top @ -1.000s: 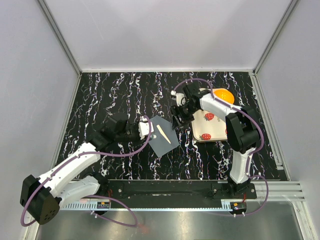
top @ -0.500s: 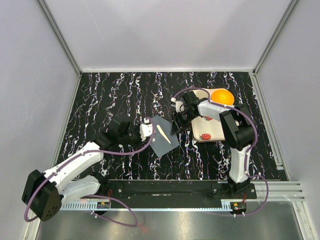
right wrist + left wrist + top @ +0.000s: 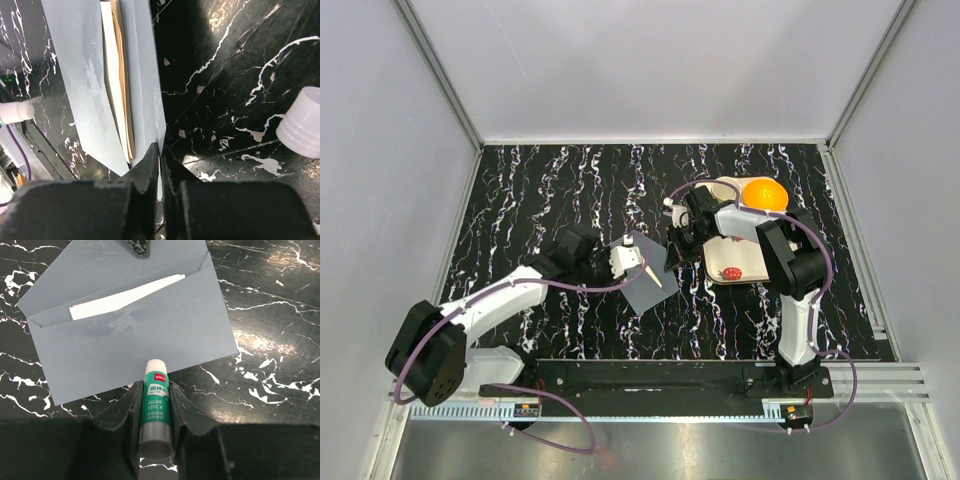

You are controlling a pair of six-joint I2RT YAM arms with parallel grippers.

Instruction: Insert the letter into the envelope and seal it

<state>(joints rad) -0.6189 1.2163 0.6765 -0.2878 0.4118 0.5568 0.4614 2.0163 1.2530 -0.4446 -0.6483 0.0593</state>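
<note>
The slate-grey envelope (image 3: 642, 278) lies flat on the black marbled table with its flap open. The tan letter (image 3: 125, 295) sits inside the envelope (image 3: 150, 340), a pale strip showing at the mouth. My left gripper (image 3: 156, 385) is shut on a green glue stick (image 3: 157, 400), whose white tip hovers above the envelope's near edge. My right gripper (image 3: 161, 150) is shut on the edge of the flap (image 3: 142, 75), beside the letter (image 3: 117, 75). In the top view the left gripper (image 3: 625, 258) and right gripper (image 3: 678, 240) flank the envelope.
A strawberry-printed cream tray (image 3: 740, 262) lies right of the envelope, partly under the right arm, with an orange ball (image 3: 764, 192) at its far end. A white cap (image 3: 300, 122) stands on the table near the right gripper.
The right gripper has closed its jaws on the flap's edge. The left arm has come down with the glue stick, bringing its tip closer to the envelope.
</note>
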